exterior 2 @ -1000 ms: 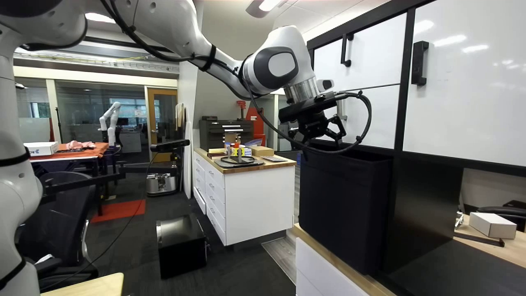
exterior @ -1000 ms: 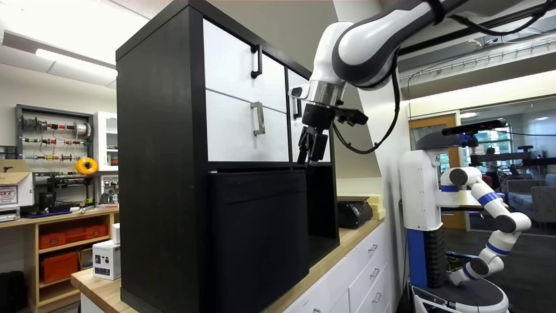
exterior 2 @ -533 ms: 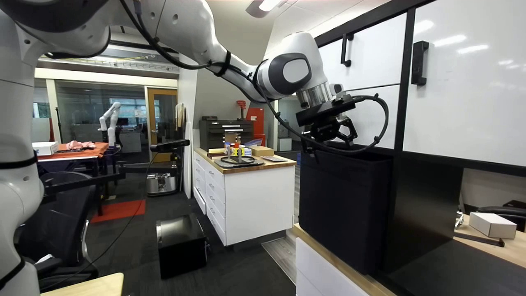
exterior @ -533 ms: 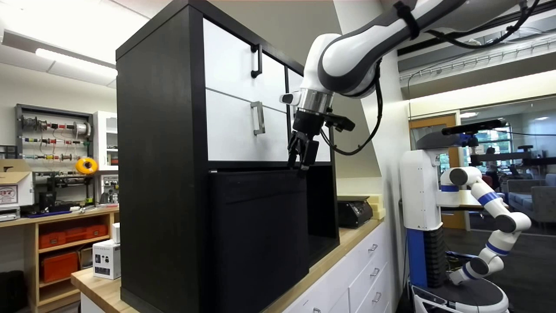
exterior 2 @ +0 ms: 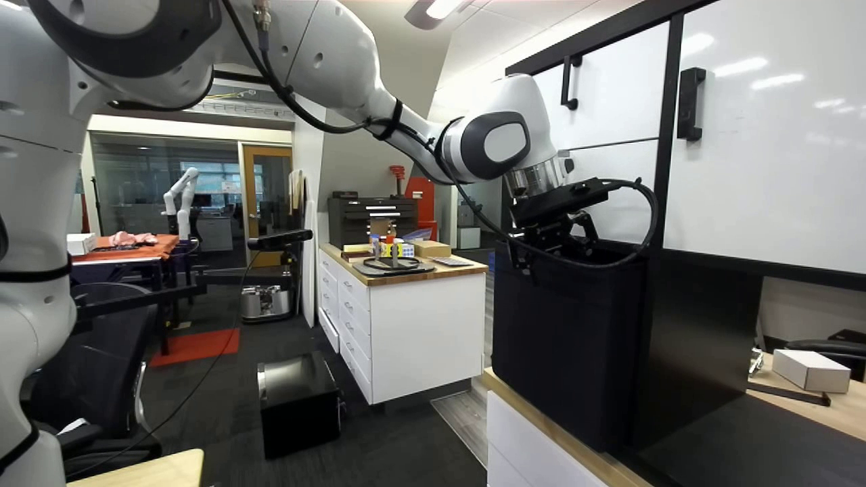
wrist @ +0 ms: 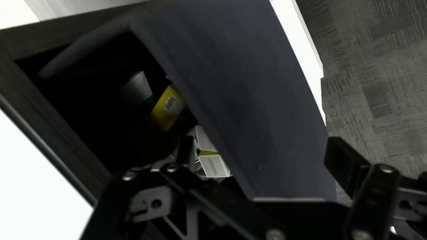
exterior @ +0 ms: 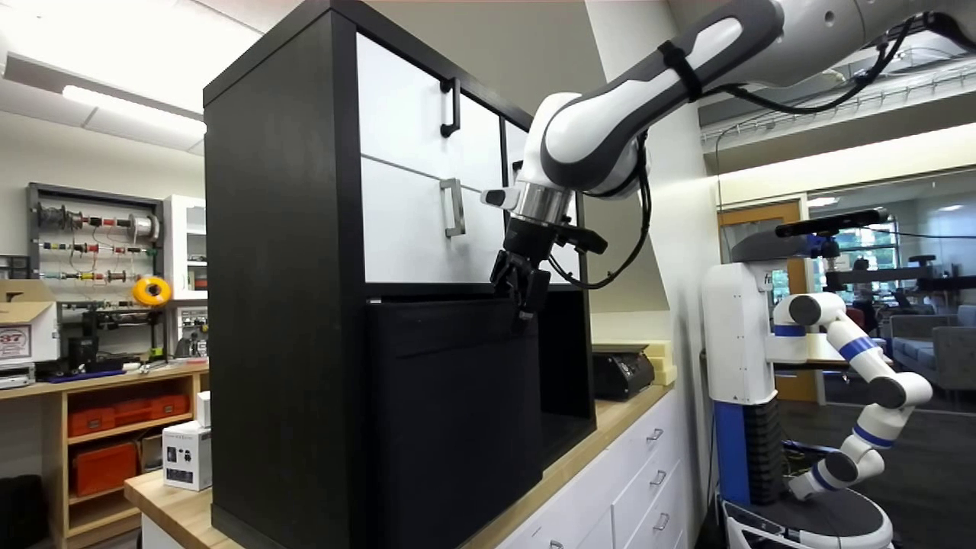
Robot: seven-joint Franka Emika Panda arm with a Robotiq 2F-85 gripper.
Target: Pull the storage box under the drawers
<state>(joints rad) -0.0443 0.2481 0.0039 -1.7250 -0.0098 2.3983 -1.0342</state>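
- The storage box [exterior: 457, 412], plain black, stands upright below the white drawers [exterior: 412, 236], its open top jutting forward of the cabinet [exterior: 271, 305].
- Inside it, in your wrist view, show a yellow package [wrist: 168, 106] with a barcode label and a white carton [wrist: 213, 165].
- Your gripper [wrist: 262, 153] is at the box's upper front edge, its fingers spread wide: one over the opening, one beyond the front face. Whether either touches the box is unclear.
- Beneath the cabinet runs a wooden counter [exterior: 621, 415].
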